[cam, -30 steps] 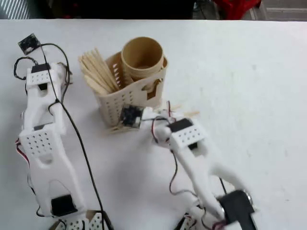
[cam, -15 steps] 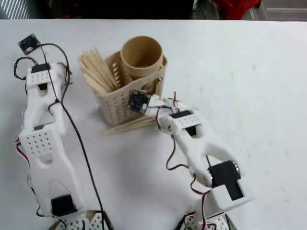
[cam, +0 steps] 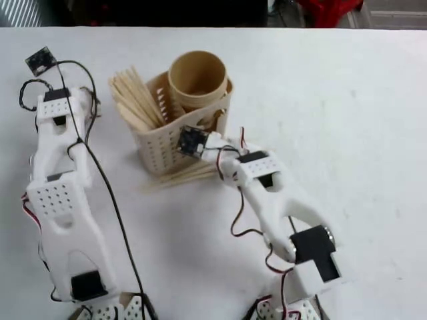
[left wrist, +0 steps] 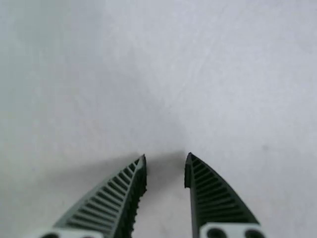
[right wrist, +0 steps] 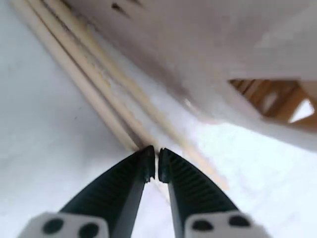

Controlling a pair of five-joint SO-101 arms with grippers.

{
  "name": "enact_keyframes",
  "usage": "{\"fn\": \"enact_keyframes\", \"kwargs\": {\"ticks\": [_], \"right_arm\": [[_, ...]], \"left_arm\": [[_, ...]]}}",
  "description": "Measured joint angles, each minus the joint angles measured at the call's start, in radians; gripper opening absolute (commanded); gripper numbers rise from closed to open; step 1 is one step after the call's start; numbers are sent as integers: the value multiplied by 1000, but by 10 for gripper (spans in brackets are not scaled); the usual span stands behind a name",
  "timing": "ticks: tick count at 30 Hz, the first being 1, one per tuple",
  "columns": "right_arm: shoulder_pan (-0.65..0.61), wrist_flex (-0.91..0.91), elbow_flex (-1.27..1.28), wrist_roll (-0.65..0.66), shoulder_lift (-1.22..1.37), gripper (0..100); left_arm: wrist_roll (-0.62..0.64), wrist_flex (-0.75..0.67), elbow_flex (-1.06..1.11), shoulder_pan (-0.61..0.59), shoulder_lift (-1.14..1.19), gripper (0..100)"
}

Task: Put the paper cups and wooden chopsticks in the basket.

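Left gripper [left wrist: 165, 161]: jaws a little apart, nothing between them, over bare table [cam: 347, 100]. Its arm [cam: 60, 173] runs up the left edge of the high view, well apart from the basket.

Right gripper [right wrist: 154, 159]: jaws closed almost tip to tip, with only a thin gap. The tips sit right on the loose chopsticks [right wrist: 94, 99]. Can't tell whether one is actually pinched. Its arm [cam: 267, 193] comes in from the lower right of the high view, wrist just beside the basket's near wall.

Basket [cam: 175, 143]: upright, upper centre of the high view. Paper cup [cam: 200, 79] stands inside on its right side, mouth up. A bundle of chopsticks [cam: 135, 101] leans out of its left side.

Loose chopsticks [cam: 175, 177]: flat on the table just below the basket, centre of frame, lying close together at a shallow angle, right ends under the right wrist.
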Motion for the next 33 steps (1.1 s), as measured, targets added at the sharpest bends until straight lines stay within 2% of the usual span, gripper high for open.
{"fn": "enact_keyframes", "kwargs": {"ticks": [8, 14, 19, 22, 29, 33], "right_arm": [[-2, 239, 5, 0, -74, 26], [31, 269, 6, -29, -135, 26], [107, 269, 6, -150, -232, 17], [155, 247, 18, -281, -293, 17], [270, 64, 57, -651, -336, 18], [252, -57, 55, -758, -307, 18]], "left_arm": [[0, 0, 0, 0, 0, 146], [0, 0, 0, 0, 0, 146], [0, 0, 0, 0, 0, 146], [0, 0, 0, 0, 0, 146], [0, 0, 0, 0, 0, 146], [0, 0, 0, 0, 0, 146]]}}
